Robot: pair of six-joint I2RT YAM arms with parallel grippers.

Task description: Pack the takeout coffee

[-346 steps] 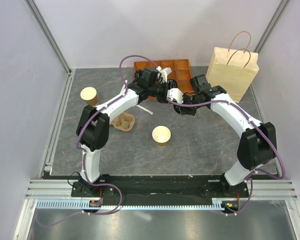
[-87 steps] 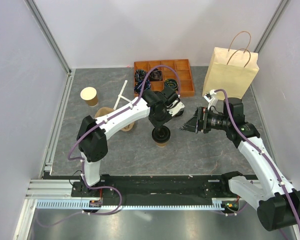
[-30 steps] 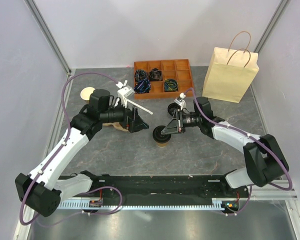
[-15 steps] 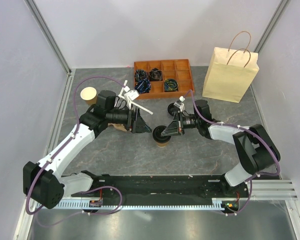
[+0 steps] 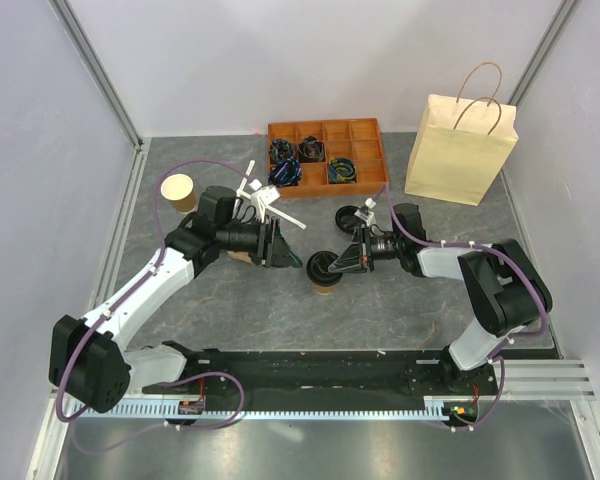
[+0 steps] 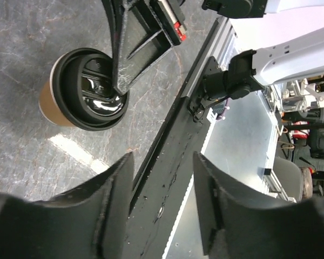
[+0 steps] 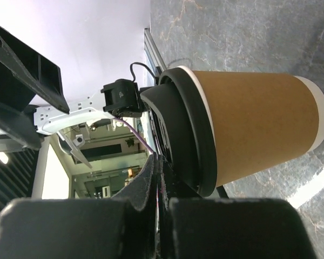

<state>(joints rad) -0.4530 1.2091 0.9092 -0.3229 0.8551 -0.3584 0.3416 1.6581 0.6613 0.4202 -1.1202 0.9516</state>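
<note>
The takeout coffee [image 5: 322,271], a small brown paper cup with a black lid, stands upright on the grey table near the middle. In the left wrist view the takeout coffee [image 6: 81,90] lies ahead of my jaws at the upper left. The right wrist view shows the takeout coffee [image 7: 254,129] from the side. My right gripper [image 5: 335,263] is shut, its tips [image 7: 159,171] resting against the top of the lid. My left gripper [image 5: 283,252] hangs just left of the cup. Its fingers [image 6: 116,205] stand apart with nothing between them.
A tan paper bag [image 5: 462,140] stands at the back right. An orange compartment tray [image 5: 365,130] sits at the back centre. A lidless brown cup [image 5: 179,190] is at the left. A pulp carrier [image 5: 242,256] lies under my left arm, with white sticks [image 5: 283,216] beside it.
My left gripper has moved left and its jaws have widened a little. The right arm has sunk lower, with its shut tips still on the lid.
</note>
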